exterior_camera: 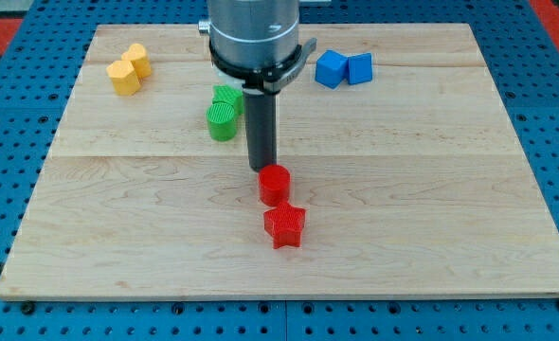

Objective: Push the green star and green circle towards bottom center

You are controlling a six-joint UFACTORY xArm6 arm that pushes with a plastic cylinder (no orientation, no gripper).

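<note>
The green star [228, 97] and the green circle [221, 122] sit touching each other in the upper middle of the wooden board [431, 189], the star just above the circle. My tip [262, 169] is at the lower end of the dark rod, to the right of and slightly below the green circle, with a small gap between them. The tip stands just above the red circle [274, 184].
A red star [284, 226] lies below the red circle. Two yellow blocks [129, 68] sit at the top left. Two blue blocks [344, 68] sit at the top right. The arm's grey body [254, 33] hangs over the top centre.
</note>
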